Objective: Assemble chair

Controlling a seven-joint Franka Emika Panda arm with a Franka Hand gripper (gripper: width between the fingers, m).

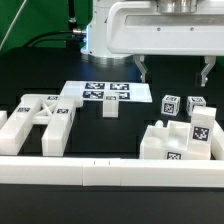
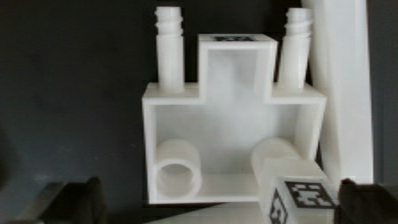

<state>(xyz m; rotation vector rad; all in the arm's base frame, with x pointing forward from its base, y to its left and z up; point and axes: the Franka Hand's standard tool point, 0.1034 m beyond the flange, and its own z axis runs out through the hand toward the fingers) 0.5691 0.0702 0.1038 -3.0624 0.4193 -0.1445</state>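
One hand (image 1: 173, 80), exterior view: released, fingers spread wide, empty, hanging above the worktop (image 1: 30, 90).
Seat block (image 1: 180, 142): on the worktop, below the hand.
Side frame (image 1: 45, 118): well away from the hand, toward the exterior view's left.
Wrist view, fingers (image 2: 75, 203): apart, gripping nothing.
Pegged chair part (image 2: 222, 125): lying beneath the hand.

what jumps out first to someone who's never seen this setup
The open hand hangs above the table at the exterior view's right, with a chunky white block nearer the camera. An X-braced frame lies at the exterior view's left, the marker board between them. A white part with two pegs fills the wrist view.
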